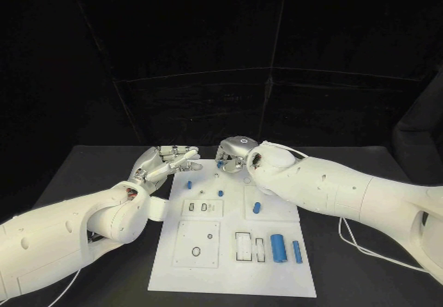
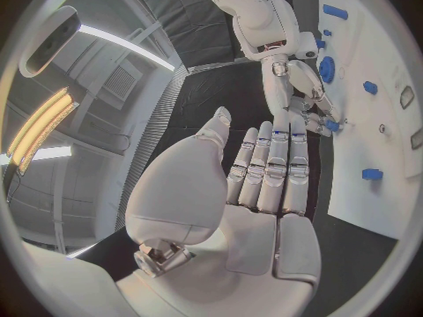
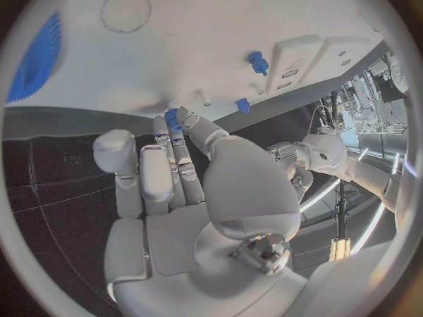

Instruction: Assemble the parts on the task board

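I have both hands at the far end of the flat white task board (image 1: 231, 246) on the black table (image 1: 360, 268). My right hand (image 1: 233, 153) pinches a small blue plastic part (image 3: 172, 118) at its fingertips, poised over the board, I judge for seating. My left hand (image 1: 166, 161) hovers just beside it, fingers extended and empty, likely ready to steady. Two blue cylindrical pegs (image 1: 279, 247) lie near the board's near right corner.

text: none readable
board (image 1: 231, 256): outlines only, no legible markings
parts (image 1: 278, 247): no lettering visible
hands: no readable label or brand
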